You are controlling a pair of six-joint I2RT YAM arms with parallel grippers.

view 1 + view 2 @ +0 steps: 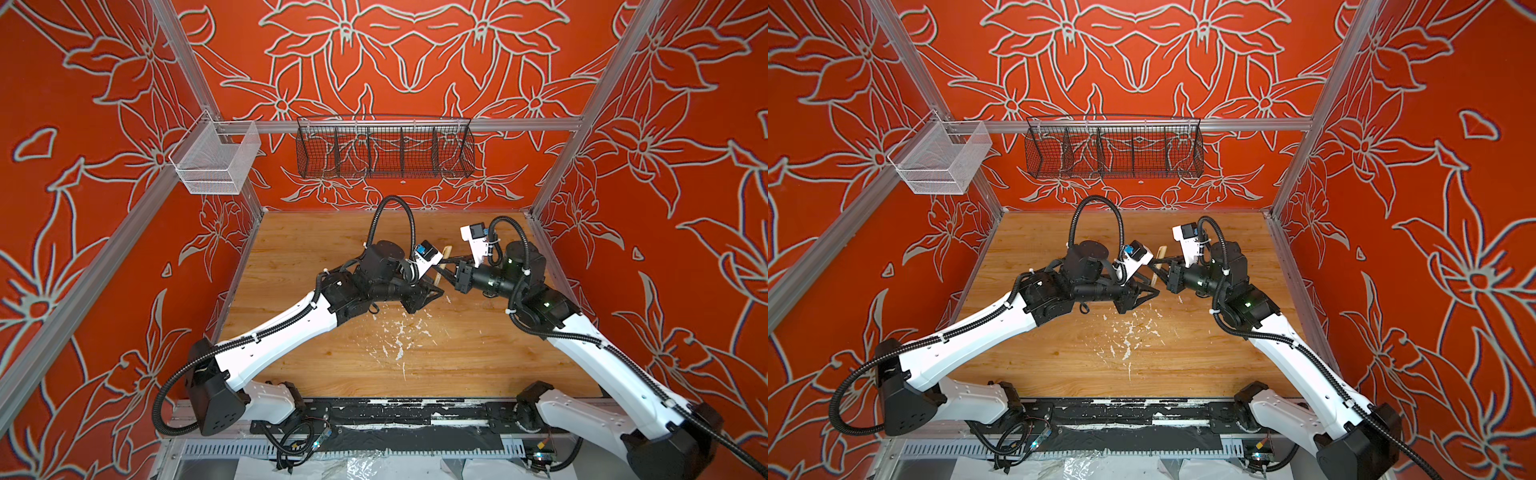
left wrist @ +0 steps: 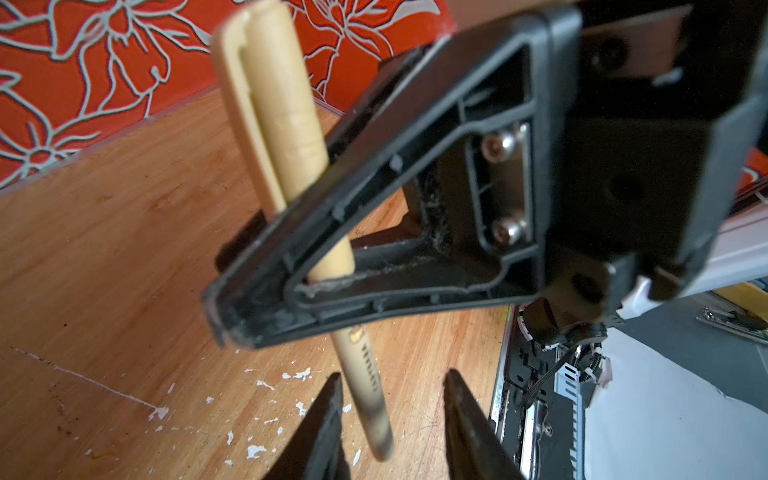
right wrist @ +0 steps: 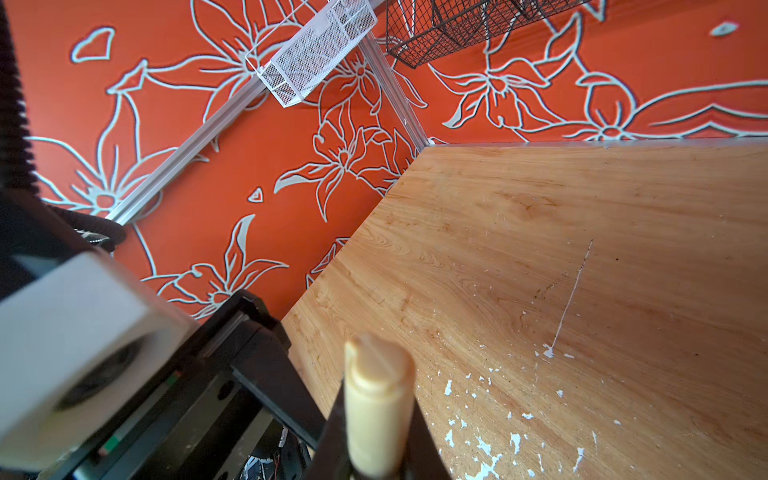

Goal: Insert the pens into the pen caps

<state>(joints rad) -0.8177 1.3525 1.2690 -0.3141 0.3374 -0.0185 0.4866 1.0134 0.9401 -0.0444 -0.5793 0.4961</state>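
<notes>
A tan pen (image 2: pixel 365 395) hangs upright above the wooden table with its tan pen cap (image 2: pixel 282 124) seated on its upper end. My right gripper (image 3: pixel 378 457) is shut on it at about where cap meets barrel, and the cap's top (image 3: pixel 378 386) sticks out past the fingers. My left gripper (image 2: pixel 392 390) is open around the pen's lower end, which lies close to one fingertip (image 2: pixel 332 399) with a clear gap to the other. In both top views the two grippers meet at the table's middle, around the pen (image 1: pixel 437 277) (image 1: pixel 1154 277).
White paint flecks (image 1: pixel 399 332) dot the wooden table (image 1: pixel 316 249) in front of the grippers. A black wire basket (image 1: pixel 384 149) hangs on the rear frame and a white mesh basket (image 1: pixel 216 158) on the left frame. Red flowered walls close in three sides.
</notes>
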